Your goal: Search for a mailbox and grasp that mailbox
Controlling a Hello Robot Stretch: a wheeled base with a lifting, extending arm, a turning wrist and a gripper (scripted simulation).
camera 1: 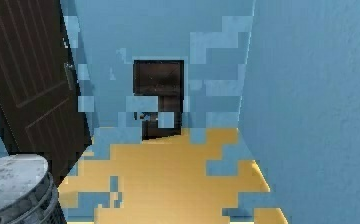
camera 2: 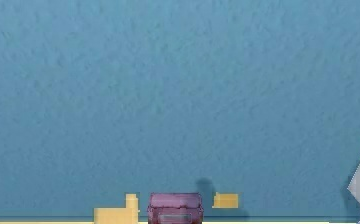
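Note:
A dark brown boxy thing [camera 1: 158, 78] stands against the far blue wall in the forward view, on a narrower dark lower part [camera 1: 167, 122]; I cannot tell whether it is a mailbox. In the arm side view a small purplish-brown box-like thing [camera 2: 175, 208] sits at the bottom edge near the middle, in front of a blue wall [camera 2: 178, 90].
A dark door [camera 1: 33, 80] stands closed along the forward view's left. A grey round bin [camera 1: 20, 190] is at the bottom left corner. Yellow floor [camera 1: 178, 170] runs ahead between blue walls toward the far end, with a blue wall [camera 1: 313, 100] on the right.

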